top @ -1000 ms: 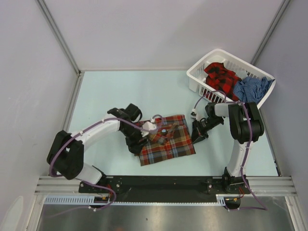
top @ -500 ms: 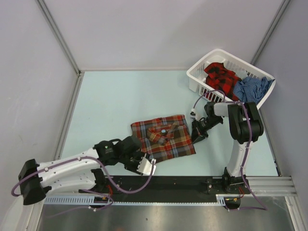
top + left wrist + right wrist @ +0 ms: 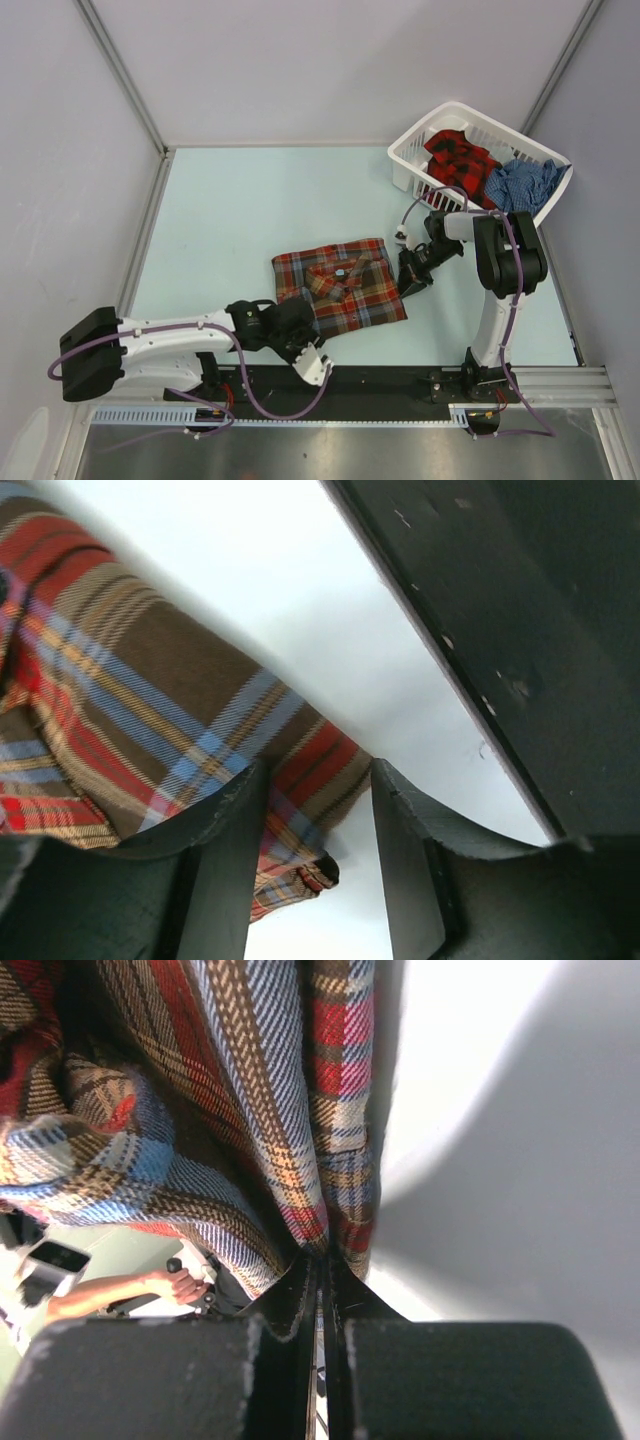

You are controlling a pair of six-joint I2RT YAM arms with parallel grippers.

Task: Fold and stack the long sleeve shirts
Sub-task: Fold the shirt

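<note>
The brown, red-orange and light-blue plaid shirt (image 3: 342, 286) lies folded flat in the middle of the table. My left gripper (image 3: 301, 328) is low at its near-left corner. In the left wrist view the gripper (image 3: 320, 805) is open, with the shirt's corner (image 3: 300, 780) between the fingers and not pinched. My right gripper (image 3: 411, 277) is at the shirt's right edge. In the right wrist view it (image 3: 322, 1260) is shut on a fold of the plaid cloth (image 3: 300, 1150). The red-and-black shirt (image 3: 459, 156) and the blue checked shirt (image 3: 524, 183) lie in the basket.
The white plastic laundry basket (image 3: 404, 160) stands at the back right, behind the right arm. The black base rail (image 3: 340, 385) runs along the near edge, just on the near side of my left gripper; it also shows in the left wrist view (image 3: 520, 600). Grey walls enclose the table.
My left arm has swung round and moved a little nearer and lower, and now sits at the shirt's near-left corner. The right arm and the shirt have not moved.
</note>
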